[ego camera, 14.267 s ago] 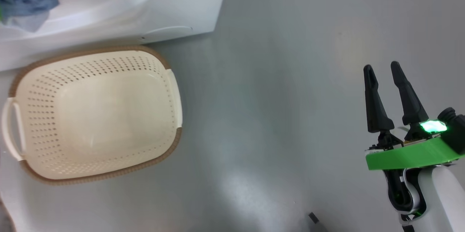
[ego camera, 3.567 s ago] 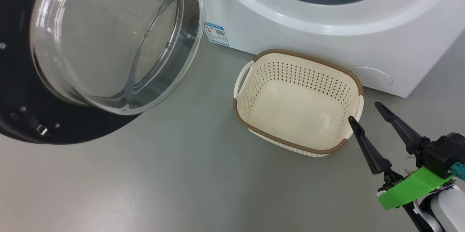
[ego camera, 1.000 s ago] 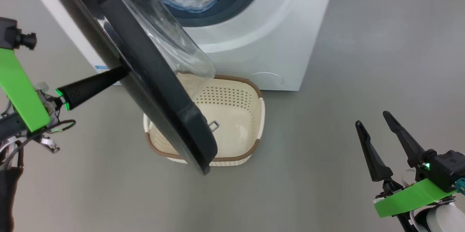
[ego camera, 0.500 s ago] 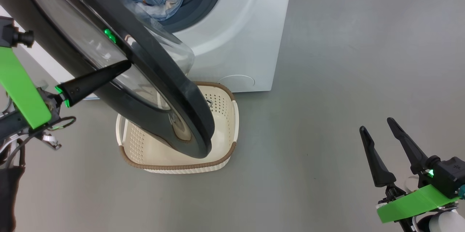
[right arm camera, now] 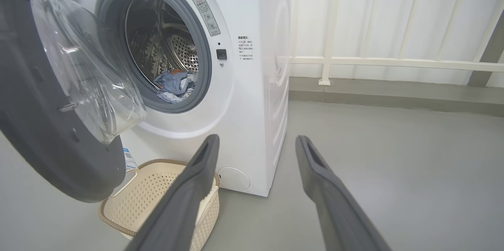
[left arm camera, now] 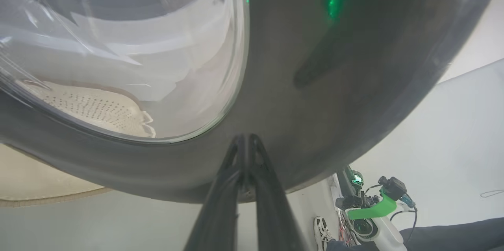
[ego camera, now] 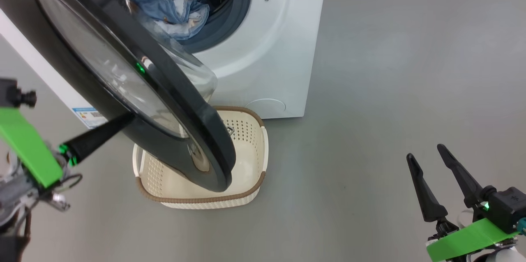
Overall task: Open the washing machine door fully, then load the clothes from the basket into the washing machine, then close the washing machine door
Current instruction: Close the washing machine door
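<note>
Within the washing machine the clothes were loaded; its half-closed door was pressed by the shut left gripper, right gripper open

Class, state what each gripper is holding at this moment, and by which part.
Nothing is held. The left gripper is shut, its tips set against the black outer face of the washing machine door; the right gripper is open in the air.

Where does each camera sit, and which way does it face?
Head: high, looking down at door, washer, basket; left hand lower left, right hand lower right.
Left wrist: on that arm, against the door's outer face; shut hand at bottom.
Right wrist: low, facing the washer's open front; open hand at bottom.
All share door and basket.
</note>
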Robot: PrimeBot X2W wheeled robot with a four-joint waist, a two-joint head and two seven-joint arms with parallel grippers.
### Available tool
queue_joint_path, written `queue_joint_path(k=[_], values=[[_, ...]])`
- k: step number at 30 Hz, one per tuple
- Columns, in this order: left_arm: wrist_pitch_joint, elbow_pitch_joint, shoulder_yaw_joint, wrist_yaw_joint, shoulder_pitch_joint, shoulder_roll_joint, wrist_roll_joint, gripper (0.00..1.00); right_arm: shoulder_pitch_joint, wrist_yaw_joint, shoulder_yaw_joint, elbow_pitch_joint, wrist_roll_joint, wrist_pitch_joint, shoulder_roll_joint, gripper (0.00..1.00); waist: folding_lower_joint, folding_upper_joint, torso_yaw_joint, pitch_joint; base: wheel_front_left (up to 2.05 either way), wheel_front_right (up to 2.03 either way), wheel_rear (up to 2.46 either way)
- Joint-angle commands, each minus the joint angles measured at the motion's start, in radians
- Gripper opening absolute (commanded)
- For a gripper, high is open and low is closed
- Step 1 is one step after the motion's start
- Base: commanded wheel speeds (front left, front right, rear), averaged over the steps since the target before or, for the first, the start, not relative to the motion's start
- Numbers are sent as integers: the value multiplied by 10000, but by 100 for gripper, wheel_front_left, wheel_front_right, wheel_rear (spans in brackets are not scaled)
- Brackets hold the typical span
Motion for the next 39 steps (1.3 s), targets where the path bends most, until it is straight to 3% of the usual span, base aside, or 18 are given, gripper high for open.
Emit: queue_joint_path(k=[1, 2, 3, 17, 23, 29, 39], values=[[-263, -235, 539, -36, 92, 579, 171, 34, 94, 56, 146, -214, -34, -80, -175, 100, 0, -1, -73, -109, 0, 0, 0], [-398, -268, 566, -36, 320, 586, 182, 46, 133, 56, 129, -216, -25, -80, -183, 100, 0, -1, -88, -162, 0, 0, 0], [-800, -342, 657, -36, 707, 647, 314, 100, 215, 56, 82, -237, -14, -80, -197, 100, 0, -1, -107, -211, 0, 0, 0], [-3857, -757, 391, -36, 3065, 951, 868, 100, 481, 56, -155, -309, 0, -80, -279, 100, 0, -1, -374, -439, 0, 0, 0], [-6092, -921, 65, -36, 3937, 1163, 1330, 100, 606, 56, -293, -313, 14, -80, -309, 100, 0, -1, -611, -492, 0, 0, 0], [-8309, -853, -852, -37, 4570, 1607, 1873, 100, 657, 56, -402, -333, 8, -80, -290, 100, 0, -1, -769, -508, 0, 0, 0], [-11703, 58, -2033, -37, 5153, 2116, 2844, 100, 737, 56, -423, -270, 10, -80, -258, 100, 0, -1, -1063, -790, 0, 0, 0]])
